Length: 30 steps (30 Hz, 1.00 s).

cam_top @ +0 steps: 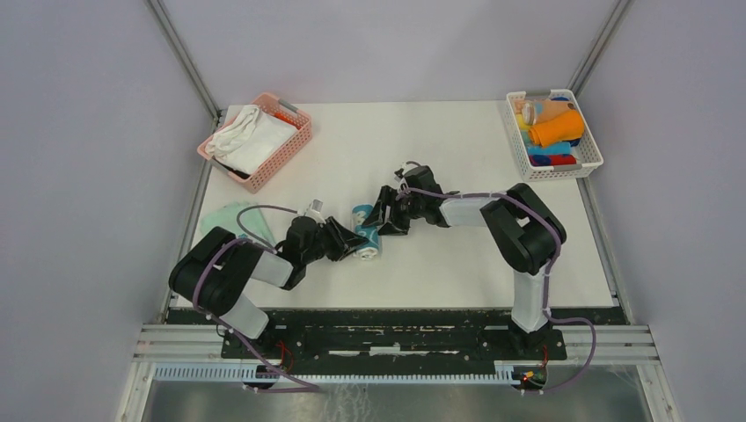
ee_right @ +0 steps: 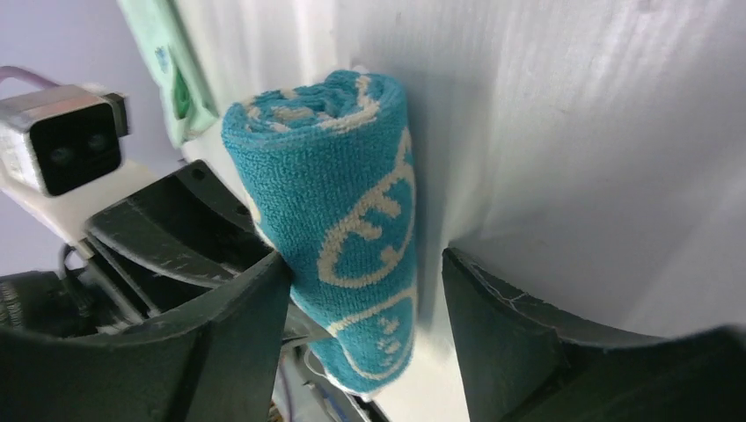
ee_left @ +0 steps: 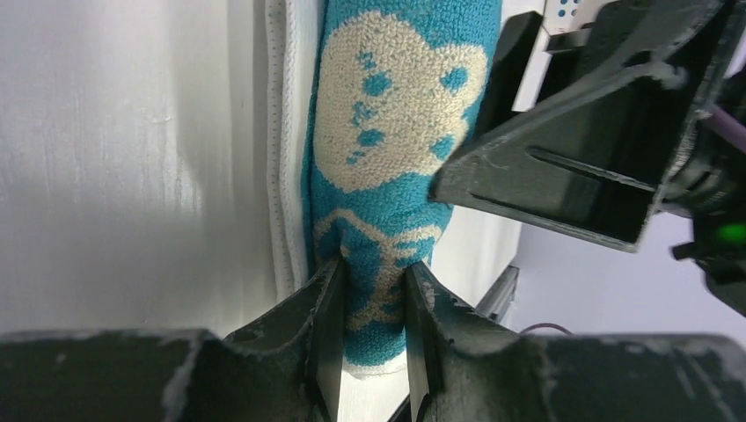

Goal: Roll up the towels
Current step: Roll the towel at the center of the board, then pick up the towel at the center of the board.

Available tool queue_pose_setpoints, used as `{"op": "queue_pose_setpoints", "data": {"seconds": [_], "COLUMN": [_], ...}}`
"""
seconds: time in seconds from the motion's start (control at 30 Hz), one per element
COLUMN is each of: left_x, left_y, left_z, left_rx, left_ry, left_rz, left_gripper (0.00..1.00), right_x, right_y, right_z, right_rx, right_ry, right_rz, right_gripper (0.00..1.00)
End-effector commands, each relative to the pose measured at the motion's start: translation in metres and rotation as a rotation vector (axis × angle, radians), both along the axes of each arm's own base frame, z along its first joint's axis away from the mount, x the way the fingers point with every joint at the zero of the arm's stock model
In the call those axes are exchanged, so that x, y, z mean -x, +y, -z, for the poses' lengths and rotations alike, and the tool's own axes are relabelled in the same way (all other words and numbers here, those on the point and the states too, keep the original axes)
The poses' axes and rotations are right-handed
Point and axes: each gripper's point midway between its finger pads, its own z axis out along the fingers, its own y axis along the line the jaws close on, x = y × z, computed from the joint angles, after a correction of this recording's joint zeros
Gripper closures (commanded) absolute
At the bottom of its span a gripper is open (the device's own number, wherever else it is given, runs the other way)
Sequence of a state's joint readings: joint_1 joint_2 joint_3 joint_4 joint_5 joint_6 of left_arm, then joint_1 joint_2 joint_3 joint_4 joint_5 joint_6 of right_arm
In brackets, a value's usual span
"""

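Observation:
A teal towel with a white print (cam_top: 366, 236) lies rolled into a tube near the middle of the table. My left gripper (ee_left: 374, 308) is shut on one end of the roll (ee_left: 387, 132), its jaws squeezing the cloth from both sides. My right gripper (ee_right: 365, 299) is open and straddles the other end of the roll (ee_right: 343, 202); one finger (ee_right: 237, 316) touches the cloth and the other stands clear. In the top view both grippers, left (cam_top: 350, 243) and right (cam_top: 384, 220), meet at the roll. A mint green towel (cam_top: 230, 218) lies flat at the left edge.
A pink mesh basket (cam_top: 286, 154) with a bigger white cloth (cam_top: 251, 136) stands at the back left. A white basket (cam_top: 588, 145) at the back right holds several rolled towels, an orange one (cam_top: 556, 128) on top. The table's edges are framed by metal rails.

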State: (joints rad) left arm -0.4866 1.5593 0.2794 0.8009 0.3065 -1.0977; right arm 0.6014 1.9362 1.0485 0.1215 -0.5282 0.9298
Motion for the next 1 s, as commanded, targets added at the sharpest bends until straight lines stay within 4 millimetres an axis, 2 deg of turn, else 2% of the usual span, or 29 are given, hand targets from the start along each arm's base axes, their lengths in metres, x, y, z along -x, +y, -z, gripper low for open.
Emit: {"op": "queue_pose_setpoints", "data": {"seconds": [0.0,0.27,0.43,0.67,0.83,0.97], "left_x": [0.021,0.032,0.038,0.033,0.029,0.025], "left_y": [0.004,0.031,0.034,0.030,0.031,0.036], "left_z": [0.020,0.043,0.055,0.059,0.056,0.042], "left_rx": [0.069,0.077,0.085,0.056,0.019,-0.044], "left_ry": [0.153,0.271,0.316,0.314,0.281,0.218], "left_rz": [-0.007,-0.110,-0.117,-0.082,-0.069,-0.051], "left_gripper": [0.65,0.64,0.64,0.58,0.50,0.41], "right_x": [0.003,0.021,0.036,0.044,0.047,0.037], "right_y": [0.020,0.034,0.037,0.033,0.037,0.033], "right_z": [0.003,0.028,0.041,0.051,0.046,0.033], "right_rx": [-0.093,-0.108,-0.039,0.075,0.124,0.158], "right_ry": [0.007,0.066,0.075,0.042,0.013,-0.032], "right_rz": [-0.041,-0.125,-0.195,-0.256,-0.309,-0.289], "right_gripper": [0.28,0.33,0.33,0.40,0.58,0.67]}}
